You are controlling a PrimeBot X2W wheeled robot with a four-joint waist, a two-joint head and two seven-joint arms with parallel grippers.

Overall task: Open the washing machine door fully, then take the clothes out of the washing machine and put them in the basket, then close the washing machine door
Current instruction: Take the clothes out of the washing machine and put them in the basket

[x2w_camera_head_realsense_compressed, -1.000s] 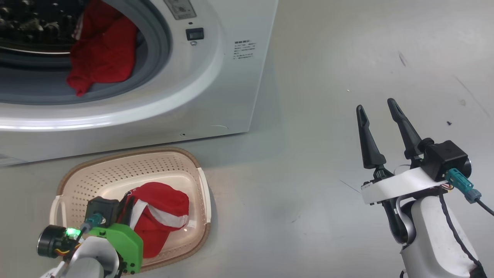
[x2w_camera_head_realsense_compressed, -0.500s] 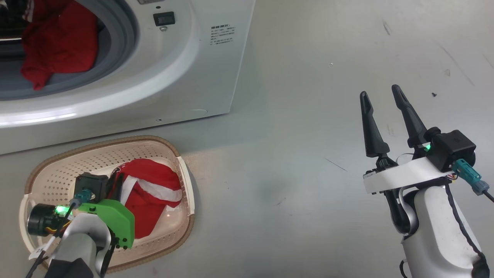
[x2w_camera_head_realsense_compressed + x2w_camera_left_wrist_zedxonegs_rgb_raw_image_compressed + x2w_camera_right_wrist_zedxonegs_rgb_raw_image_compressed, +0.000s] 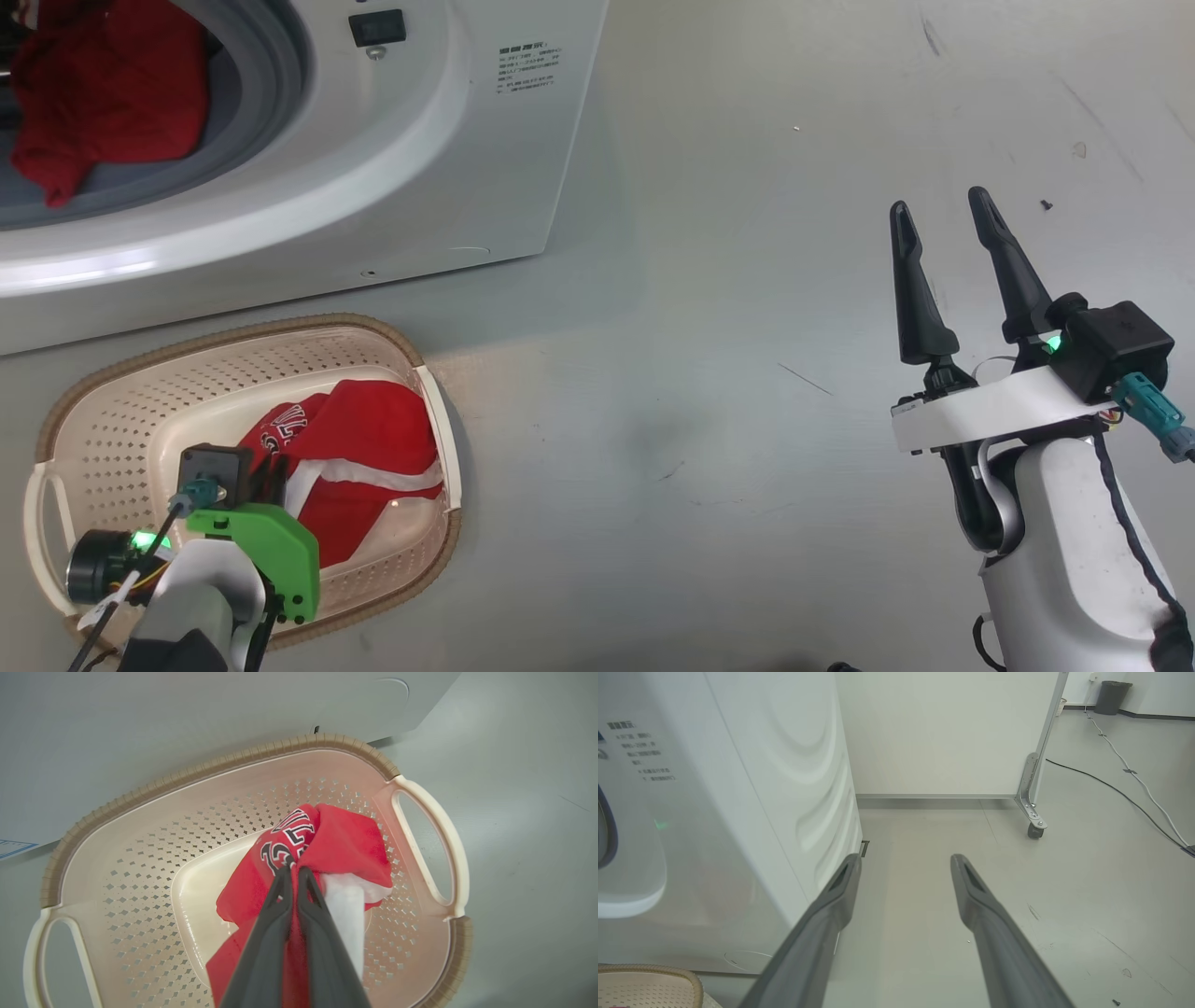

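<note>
Jaws pressed together, the left gripper (image 3: 294,867) pinches a fold of the red jersey (image 3: 345,844), the soft cloth caught right beside its dark lettering. The right gripper (image 3: 938,210) has its jaws spread wide and holds nothing. Its two long, smooth dark fingers (image 3: 971,891) taper to blunt tips at two o'clock in the head view, above grey floor. The washing machine (image 3: 401,168), a glossy white box with a grey rubber-ringed mouth, stands at ten to eleven o'clock, and a second red jersey (image 3: 103,103) slumps over that rubber lip. At eight o'clock sits the basket (image 3: 233,338) — cream plastic, rounded-rectangular, with perforated walls, a brown woven-look rim and loop handles — and the pinched, white-trimmed jersey is bunched inside on its smooth floor.
</note>
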